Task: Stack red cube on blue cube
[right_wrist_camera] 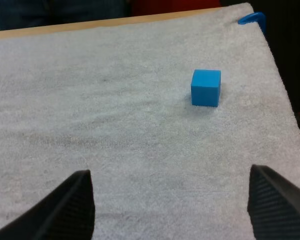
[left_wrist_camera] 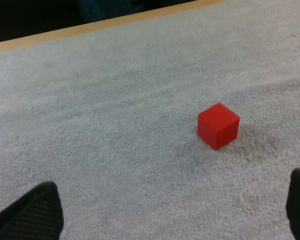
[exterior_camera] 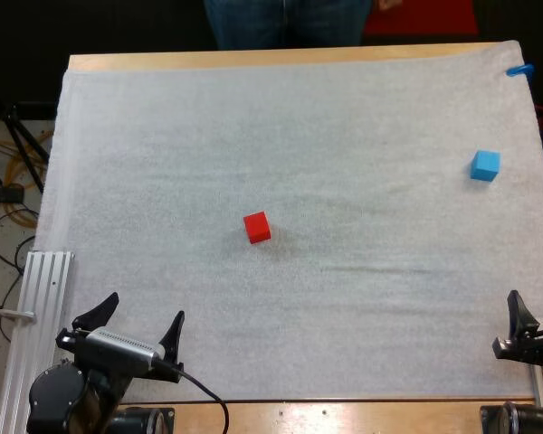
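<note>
Our left gripper ends in two black fingers, broad at the root and tapering to blunt tips, their surfaces finely cross-hatched (almost like woven cloth). Behind it we have a rounded, glossy black wrist joint. Our right gripper bears the same black, wedge-shaped fingers, equally textured.

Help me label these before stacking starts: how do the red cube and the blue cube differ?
Colour: the red cube is red, the blue cube bright blue. Place: the red cube sits near the middle of the white mat, the blue cube near its right edge. Reach: the red cube lies ahead of the open left gripper, the blue cube ahead of the open right gripper. Both rest flat on the mat, ungrasped, similar in size.
</note>
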Controlling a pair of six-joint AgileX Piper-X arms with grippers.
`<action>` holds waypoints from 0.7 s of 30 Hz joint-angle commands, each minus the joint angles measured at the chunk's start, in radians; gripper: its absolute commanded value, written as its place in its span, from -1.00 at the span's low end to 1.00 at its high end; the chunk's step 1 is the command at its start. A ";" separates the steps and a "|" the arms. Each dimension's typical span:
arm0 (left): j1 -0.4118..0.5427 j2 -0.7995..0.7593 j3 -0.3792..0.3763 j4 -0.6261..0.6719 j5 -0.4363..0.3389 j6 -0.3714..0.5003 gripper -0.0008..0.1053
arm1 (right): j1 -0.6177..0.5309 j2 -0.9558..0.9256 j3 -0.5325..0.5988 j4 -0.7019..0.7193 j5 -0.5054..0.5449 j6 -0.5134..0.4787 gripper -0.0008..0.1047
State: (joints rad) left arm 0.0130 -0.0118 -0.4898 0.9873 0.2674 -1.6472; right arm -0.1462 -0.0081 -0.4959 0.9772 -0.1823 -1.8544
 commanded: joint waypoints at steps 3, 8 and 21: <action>-0.001 -0.141 -0.005 -0.012 -0.002 -0.015 0.65 | 0.001 -0.044 -0.002 -0.004 0.003 0.037 0.21; -0.014 -0.126 -0.005 -0.022 0.038 -0.008 0.65 | 0.001 -0.043 -0.002 -0.004 -0.002 0.042 0.21; -0.175 0.092 -0.131 -0.020 0.084 -0.002 0.65 | 0.001 0.175 -0.151 -0.001 -0.107 0.050 0.21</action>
State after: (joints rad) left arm -0.1606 0.0797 -0.6172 0.9796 0.3446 -1.6472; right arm -0.1462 0.1666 -0.6390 0.9828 -0.2706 -1.8073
